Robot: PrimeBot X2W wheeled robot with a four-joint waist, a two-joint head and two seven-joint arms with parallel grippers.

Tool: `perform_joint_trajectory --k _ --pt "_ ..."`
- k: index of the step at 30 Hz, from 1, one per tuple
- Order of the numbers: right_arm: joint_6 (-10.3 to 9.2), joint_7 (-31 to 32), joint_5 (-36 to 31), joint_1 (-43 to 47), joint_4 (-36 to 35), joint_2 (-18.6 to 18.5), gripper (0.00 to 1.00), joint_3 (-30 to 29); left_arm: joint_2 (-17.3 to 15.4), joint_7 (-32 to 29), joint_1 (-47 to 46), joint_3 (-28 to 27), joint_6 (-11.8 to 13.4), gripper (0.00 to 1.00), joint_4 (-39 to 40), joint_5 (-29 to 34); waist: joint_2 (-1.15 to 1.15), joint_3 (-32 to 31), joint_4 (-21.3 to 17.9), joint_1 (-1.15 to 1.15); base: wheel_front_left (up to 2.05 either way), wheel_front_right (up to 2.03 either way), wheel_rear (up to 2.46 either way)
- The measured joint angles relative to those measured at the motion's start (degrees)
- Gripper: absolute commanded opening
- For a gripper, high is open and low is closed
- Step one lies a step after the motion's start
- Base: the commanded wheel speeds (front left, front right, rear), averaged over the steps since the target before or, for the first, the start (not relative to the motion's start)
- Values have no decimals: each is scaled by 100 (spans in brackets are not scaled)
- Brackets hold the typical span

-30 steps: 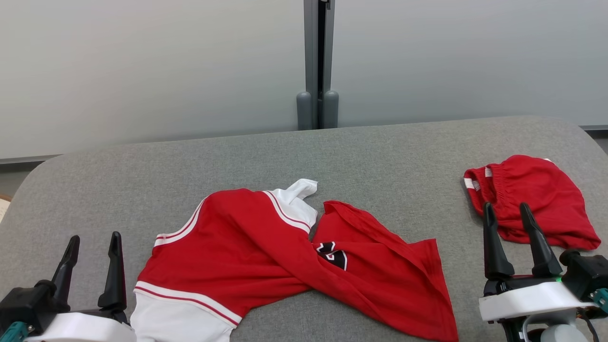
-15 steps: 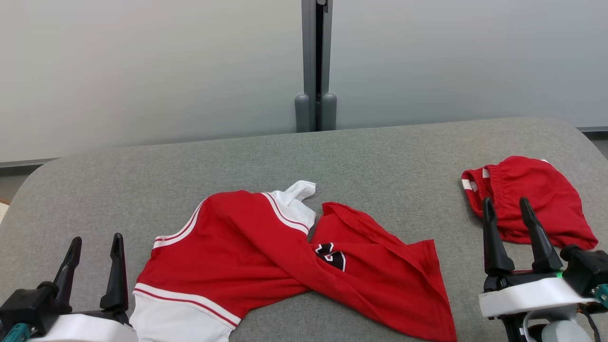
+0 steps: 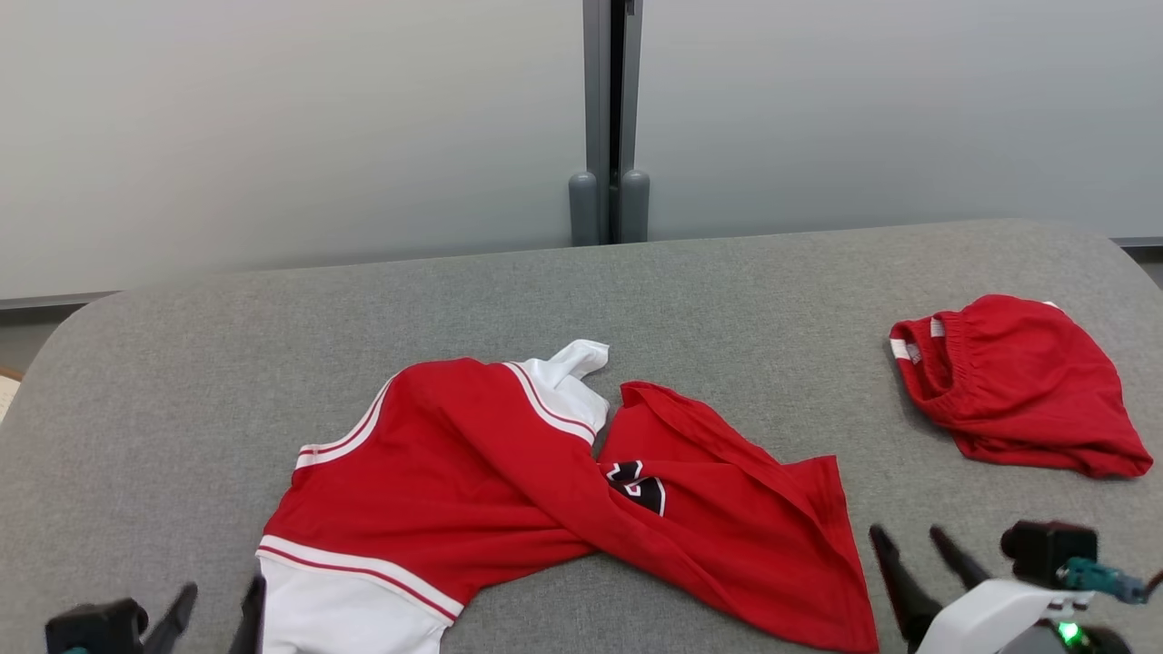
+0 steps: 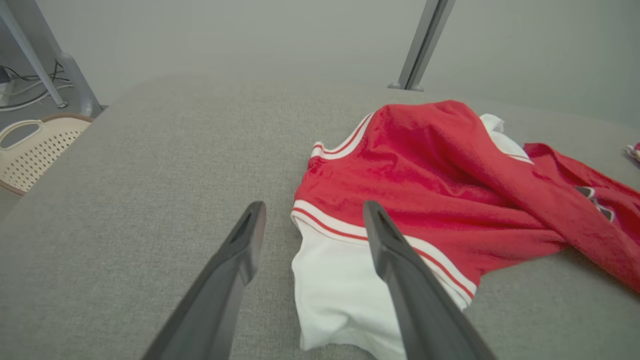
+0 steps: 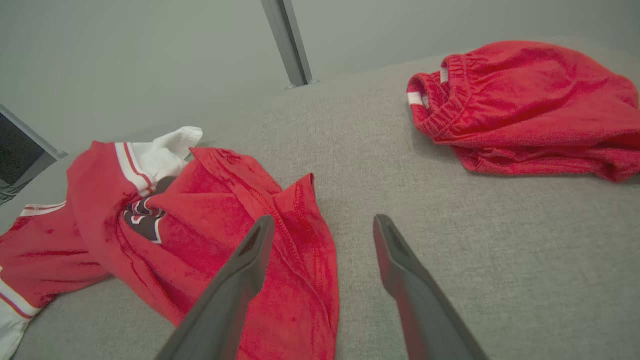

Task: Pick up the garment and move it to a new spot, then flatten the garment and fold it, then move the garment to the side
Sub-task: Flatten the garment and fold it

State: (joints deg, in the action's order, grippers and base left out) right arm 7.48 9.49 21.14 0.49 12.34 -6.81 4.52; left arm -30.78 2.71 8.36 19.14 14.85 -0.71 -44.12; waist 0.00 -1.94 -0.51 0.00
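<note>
Two sets of fingers, both mine, stand spread wide and hold nothing. In the head view, my left fingers [image 3: 250,618] poke up at the lower left corner, just beside the white hem of the garment [image 3: 472,472]. My right fingers [image 3: 895,577] rise at the lower right, near the garment's red bottom corner. The garment, a red jersey with white trim and a black emblem, lies crumpled and twisted across the near middle of the grey worktop [image 3: 727,291]. A heap of red shorts [image 3: 1018,381] lies well off to my right, farther back.

In the left wrist view, my left fingers gape over the worktop. One stands over bare grey cloth, the other crosses in front of the white, red-striped hem, and I cannot tell whether it touches the fabric. A pale perforated basket [image 4: 30,150] sits beyond the worktop's edge at that view's left.

In the right wrist view, my right fingers are just as wide. One crosses in front of the garment's red edge and the other stands over bare worktop; I cannot tell if either makes contact. The red shorts lie at that view's upper right, apart from the garment.
</note>
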Motion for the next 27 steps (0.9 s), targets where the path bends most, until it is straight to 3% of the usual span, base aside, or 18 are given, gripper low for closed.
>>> perform_joint_trajectory --k 10,17,27 --pt "1 1645 468 332 250 132 100 -34 -534 -1631 443 416 -116 100 208 -500 0 155 36 0 0 0 0" --pt "1 1878 555 284 267 231 100 -114 -493 -1847 237 587 -191 100 107 -489 0 314 44 0 0 0 0" --pt "1 1876 565 13 420 312 100 2 -227 -1622 -322 732 -644 100 -764 -445 0 500 -6 0 0 0 0"
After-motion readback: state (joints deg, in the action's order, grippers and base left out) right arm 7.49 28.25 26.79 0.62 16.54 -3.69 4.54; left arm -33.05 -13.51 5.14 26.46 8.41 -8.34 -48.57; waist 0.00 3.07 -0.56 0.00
